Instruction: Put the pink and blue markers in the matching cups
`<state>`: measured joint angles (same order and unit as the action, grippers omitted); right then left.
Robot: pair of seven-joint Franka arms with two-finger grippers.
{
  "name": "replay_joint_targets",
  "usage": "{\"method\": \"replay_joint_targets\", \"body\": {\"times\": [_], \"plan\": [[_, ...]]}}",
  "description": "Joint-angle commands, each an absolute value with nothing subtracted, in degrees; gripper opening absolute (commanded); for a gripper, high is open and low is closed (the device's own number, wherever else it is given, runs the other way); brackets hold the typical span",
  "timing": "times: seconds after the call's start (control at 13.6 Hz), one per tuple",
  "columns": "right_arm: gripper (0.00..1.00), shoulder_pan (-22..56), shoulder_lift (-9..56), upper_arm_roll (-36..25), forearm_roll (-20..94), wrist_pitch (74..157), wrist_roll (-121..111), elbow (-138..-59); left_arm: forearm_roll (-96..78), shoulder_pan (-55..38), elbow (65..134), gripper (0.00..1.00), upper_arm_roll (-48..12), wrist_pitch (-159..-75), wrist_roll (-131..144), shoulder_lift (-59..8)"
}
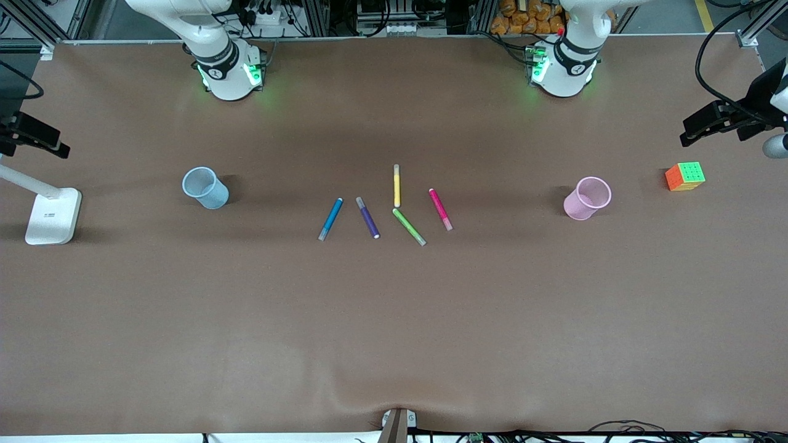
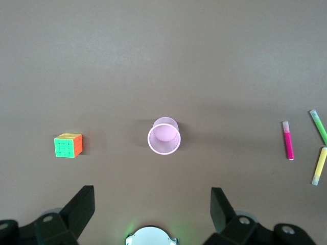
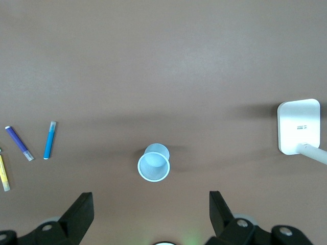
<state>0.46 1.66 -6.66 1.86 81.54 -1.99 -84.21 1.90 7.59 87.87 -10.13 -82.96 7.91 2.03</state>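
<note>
**Markers fanned mid-table, cups apart, both grippers wide and empty**

Front view: blue marker [image 1: 330, 219] lies just left of frame centre, tilted; pink marker [image 1: 440, 209] right of centre, also tilted. Btwn them: purple marker [image 1: 367, 217], yellow marker [image 1: 397, 185], green marker [image 1: 409, 226]. None touching a cup.

Light blue cup [image 1: 205, 187] stands upright at centre-left of frame, twd the right arm's end of the brown table [image 1: 394, 320]. Pink cup [image 1: 587, 197] upright at centre-right, twd the left arm's end. Colour cube [image 1: 684, 176] at far right; white lamp base [image 1: 53, 215] at far left.

Left gripper [image 2: 152, 214]: jaws spread wide, nothing held, high over pink cup. Right gripper [image 3: 151, 214]: same, wide and empty, high over blue cup. Both arms are moving.
</note>
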Motion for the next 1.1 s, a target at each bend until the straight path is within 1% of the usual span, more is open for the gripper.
{"method": "replay_joint_targets", "body": {"times": [0.0,0.15,0.29,0.44,0.74,0.88,1.03], "plan": [[1.00,-0.6,3.5,-6.2,2.0,80.7,-2.6,-82.6,2.0,7.6,86.4,1.00,-10.4,-81.7,8.0,1.3],[1.00,-0.7,4.0,-6.3,1.8,80.9,-2.7,-82.9,2.0,7.8,86.6,1.00,-10.5,-81.7,7.9,1.3],[1.00,-0.8,8.4,-6.4,1.1,80.9,-2.6,-82.5,2.0,7.6,86.6,1.00,-10.8,-81.7,8.1,1.2],[1.00,-0.7,12.7,-6.4,1.1,80.9,-2.5,-82.5,2.0,7.5,86.5,1.00,-12.8,-81.7,8.3,0.1],[1.00,0.2,13.3,-6.2,-4.1,81.2,-2.7,-82.5,2.0,7.3,86.5,1.00,-14.3,-81.7,11.1,-2.0],[1.00,0.1,14.1,-6.1,-3.4,82.0,-2.3,-82.5,2.0,7.1,86.7,1.00,-14.9,-81.7,12.3,-3.5],[1.00,1.0,15.2,-6.1,-2.0,85.2,-2.0,-82.6,1.9,7.1,86.6,1.00,-15.8,-81.8,12.6,-6.0]]}}
